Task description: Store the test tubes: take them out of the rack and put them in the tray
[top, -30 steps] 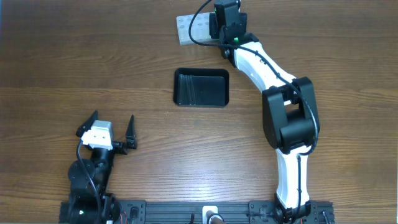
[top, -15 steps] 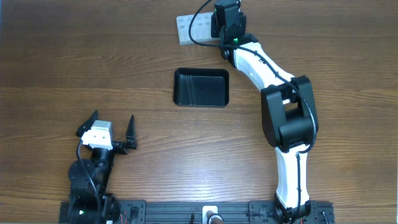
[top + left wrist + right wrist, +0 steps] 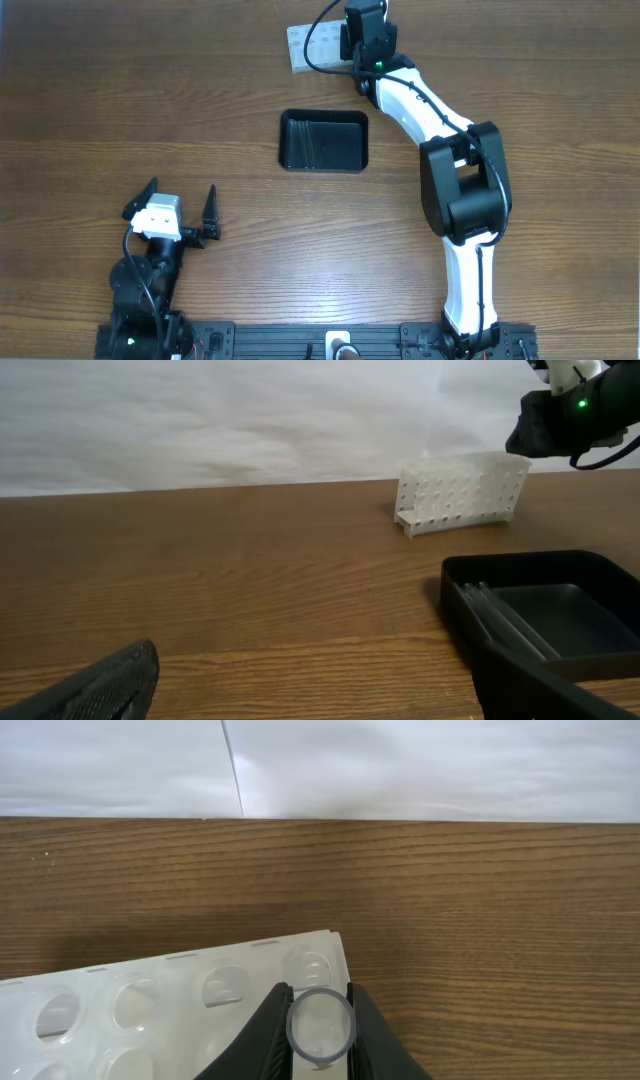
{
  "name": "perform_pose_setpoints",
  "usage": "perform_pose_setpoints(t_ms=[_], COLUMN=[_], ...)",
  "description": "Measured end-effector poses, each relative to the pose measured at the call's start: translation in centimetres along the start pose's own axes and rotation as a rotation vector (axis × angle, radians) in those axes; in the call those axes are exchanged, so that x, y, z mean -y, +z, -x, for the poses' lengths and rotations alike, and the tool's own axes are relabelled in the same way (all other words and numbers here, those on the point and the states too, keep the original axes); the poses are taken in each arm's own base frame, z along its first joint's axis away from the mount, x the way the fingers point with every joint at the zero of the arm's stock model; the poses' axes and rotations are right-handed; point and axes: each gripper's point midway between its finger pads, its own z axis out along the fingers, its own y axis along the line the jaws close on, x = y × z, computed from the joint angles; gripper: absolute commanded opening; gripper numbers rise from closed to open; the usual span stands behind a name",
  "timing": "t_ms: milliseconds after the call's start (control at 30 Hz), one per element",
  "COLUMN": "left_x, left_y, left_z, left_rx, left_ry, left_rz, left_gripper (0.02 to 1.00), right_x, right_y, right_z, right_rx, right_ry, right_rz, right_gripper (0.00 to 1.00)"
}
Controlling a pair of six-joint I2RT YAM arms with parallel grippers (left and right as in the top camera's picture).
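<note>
Recording the right gripper (image 3: 318,1032) clenched on a clear, round-mouthed test tube (image 3: 320,1020), fingers (image 3: 272,1030) pinching its mouth from both sides. Placing the tube at the end hole of the white perforated plastic rack (image 3: 150,1010), on the far side of the brown wooden tabletop (image 3: 120,100); being unable to tell how deep it sits. Judging the grip near the top as chosen for a straight upward draw, clear of neighbouring holes. Noting the black rectangular plastic tray (image 3: 284,141) lying near the rack, toward the arms' bases, already holding several clear tubes (image 3: 505,622) along one side. Seeing open tabletop between rack and tray, nothing obstructing a carry. Logging the left gripper (image 3: 181,192) parked well apart near its base, fingers spread, holding nothing.
</note>
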Motion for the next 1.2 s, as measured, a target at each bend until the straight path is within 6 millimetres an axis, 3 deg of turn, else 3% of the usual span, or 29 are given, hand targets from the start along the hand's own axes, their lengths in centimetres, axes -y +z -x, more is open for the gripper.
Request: perform_pose_setpoints(t_ms=[267,400,633,767,867,1000,1200], left_x=[0.0,0.0,0.0,0.0,0.0,0.0,0.0], left_y=[0.0,0.0,0.0,0.0,0.0,0.0,0.0], left_z=[0.0,0.0,0.0,0.0,0.0,0.0,0.0], left_rx=[0.0,0.0,0.0,0.0,0.0,0.0,0.0], left_ry=[0.0,0.0,0.0,0.0,0.0,0.0,0.0], left_rz=[0.0,0.0,0.0,0.0,0.0,0.0,0.0], left_gripper=[1.0,1.0,1.0,1.0,1.0,1.0,1.0], right_x=[-0.1,-0.2,-0.5,-0.7,-1.3,-3.2,-5.0], right_y=[0.0,-0.6,-3.1,-6.1,-8.6,-11.2,-12.9], right_z=[0.3,1.4,7.2,10.9,12.0,10.8,4.4], right_rx=[0.005,-0.007,0.032,0.067,0.036,-0.062,-0.331], right_ry=[0.001,-0.004,0.008,0.017,0.008,0.001,-0.006], right_rz=[0.001,0.001,0.006,0.019,0.045,0.137,0.231], right_gripper=[0.108,0.093,0.086,0.095,0.112,0.119,0.132])
